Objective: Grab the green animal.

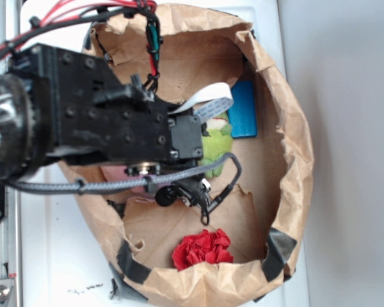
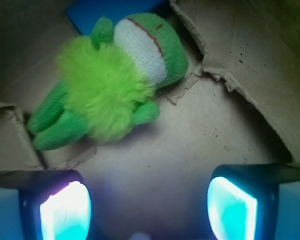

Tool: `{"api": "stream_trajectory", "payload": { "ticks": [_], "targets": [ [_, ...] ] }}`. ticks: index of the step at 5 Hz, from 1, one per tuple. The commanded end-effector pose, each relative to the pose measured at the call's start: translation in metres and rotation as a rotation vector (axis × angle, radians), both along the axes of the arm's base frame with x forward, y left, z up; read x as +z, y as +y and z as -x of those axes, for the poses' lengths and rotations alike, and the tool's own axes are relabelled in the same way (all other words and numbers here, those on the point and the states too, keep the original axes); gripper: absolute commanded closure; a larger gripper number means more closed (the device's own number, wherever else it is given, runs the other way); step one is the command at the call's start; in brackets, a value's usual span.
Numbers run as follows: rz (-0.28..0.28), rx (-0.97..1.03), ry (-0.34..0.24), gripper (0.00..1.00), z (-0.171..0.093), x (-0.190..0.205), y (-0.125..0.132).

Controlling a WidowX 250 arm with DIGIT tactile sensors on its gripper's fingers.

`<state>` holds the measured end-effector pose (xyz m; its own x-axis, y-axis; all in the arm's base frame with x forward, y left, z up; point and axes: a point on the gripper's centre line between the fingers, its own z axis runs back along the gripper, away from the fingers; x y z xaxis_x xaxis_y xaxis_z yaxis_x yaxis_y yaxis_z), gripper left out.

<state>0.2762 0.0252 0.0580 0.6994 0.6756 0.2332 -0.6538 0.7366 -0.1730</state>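
Note:
The green animal (image 2: 107,85) is a plush frog with a fuzzy lime body, a darker green head and a pale face. It lies on its back on the brown paper floor, head toward the upper right of the wrist view. My gripper (image 2: 150,200) hangs open over bare paper just short of the frog, apart from it, with nothing between its glowing pads (image 2: 65,207). In the exterior view only part of the green animal (image 1: 217,144) shows beside my black arm (image 1: 109,115), and the fingers are hidden beneath the arm.
Everything sits inside a crumpled brown paper bag (image 1: 288,128) with raised walls. A blue flat object (image 1: 244,109) lies just beyond the frog's head. A red ruffled ball (image 1: 203,249) rests near the front wall. Torn paper flaps (image 2: 240,65) stand right of the frog.

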Motion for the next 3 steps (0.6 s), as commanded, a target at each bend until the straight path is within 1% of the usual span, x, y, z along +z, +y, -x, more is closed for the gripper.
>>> {"api": "stream_trajectory", "payload": {
  "ticks": [1, 2, 3],
  "targets": [
    [0.001, 0.058, -0.084, 0.00, -0.030, 0.022, 0.024],
    [0.045, 0.084, -0.093, 0.00, -0.037, 0.036, 0.023],
    [0.055, 0.114, -0.096, 0.00, -0.045, 0.045, 0.025]
  ]
}}
